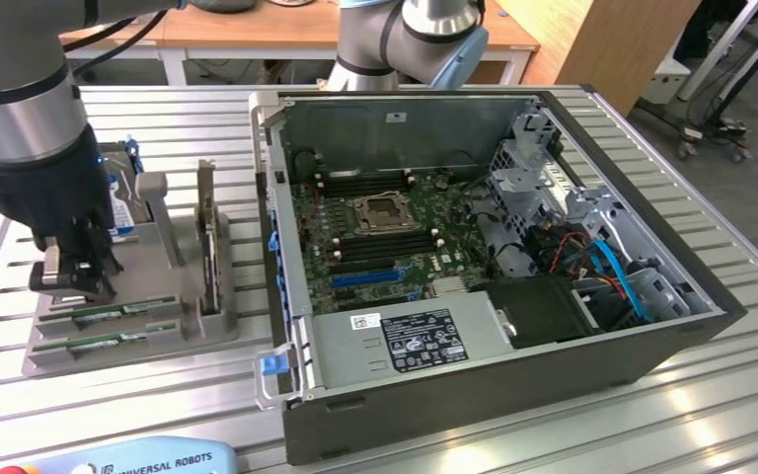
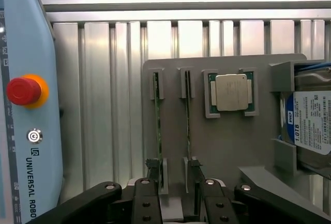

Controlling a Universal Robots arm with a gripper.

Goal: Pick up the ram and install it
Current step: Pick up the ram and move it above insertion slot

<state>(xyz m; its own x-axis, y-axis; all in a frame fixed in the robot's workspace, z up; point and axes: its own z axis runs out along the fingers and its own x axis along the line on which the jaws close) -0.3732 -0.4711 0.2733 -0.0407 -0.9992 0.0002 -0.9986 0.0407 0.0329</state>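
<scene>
The hand (image 2: 174,166), fingers apart, hangs over the grey plastic holder (image 2: 227,146) on the ribbed aluminium worktop (image 2: 103,89). It hides one end of two thin green ram sticks (image 2: 158,115) standing on edge in the holder's slots. Beside them sit a square silver processor chip (image 2: 231,92) and a blue-labelled hard drive (image 2: 310,123), cut off at the frame edge. The open black computer case (image 1: 485,395) stands apart.

Exterior view high, angled down; wrist view close, straight down; shared grey fixture (image 1: 201,331) (image 2: 232,141)
</scene>
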